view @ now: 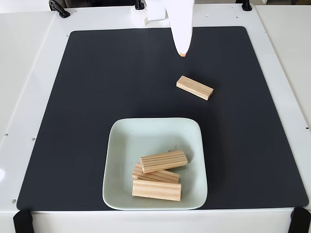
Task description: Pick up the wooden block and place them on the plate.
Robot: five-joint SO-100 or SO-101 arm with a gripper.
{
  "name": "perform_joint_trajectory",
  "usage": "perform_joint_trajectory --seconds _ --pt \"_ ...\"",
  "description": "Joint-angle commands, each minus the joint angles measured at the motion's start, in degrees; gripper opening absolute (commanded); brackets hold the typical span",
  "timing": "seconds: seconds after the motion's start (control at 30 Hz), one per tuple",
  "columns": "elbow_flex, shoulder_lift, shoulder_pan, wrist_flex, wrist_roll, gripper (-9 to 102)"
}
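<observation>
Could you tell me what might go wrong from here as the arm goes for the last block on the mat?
1. The loose wooden block lies at a slant on the black mat, so a gripper that is not turned to match could nudge or spin it rather than grip it.
2. The plate already holds three blocks piled in its front half; a fourth released onto them could slide off or knock one over the rim.

The gripper point(182, 52) shows only one white tip, the arm cut off at the top edge; stacked blocks point(155, 175) partly hide each other.
</observation>
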Motion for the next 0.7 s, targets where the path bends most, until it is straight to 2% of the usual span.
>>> perform_joint_trajectory --seconds 0.0,0.27,0.33,0.47,0.67 --pt "9.14 10.46 -1.58 -0.7 -0.09 0" --pt "29.53 23.99 -2.55 0.0 0.44 -1" --pt "32.78 25.22 -2.72 0.09 3.16 -1" --pt "36.65 26.89 -3.08 0.18 11.34 -1" --pt "39.99 26.02 -7.56 -0.62 12.92 0"
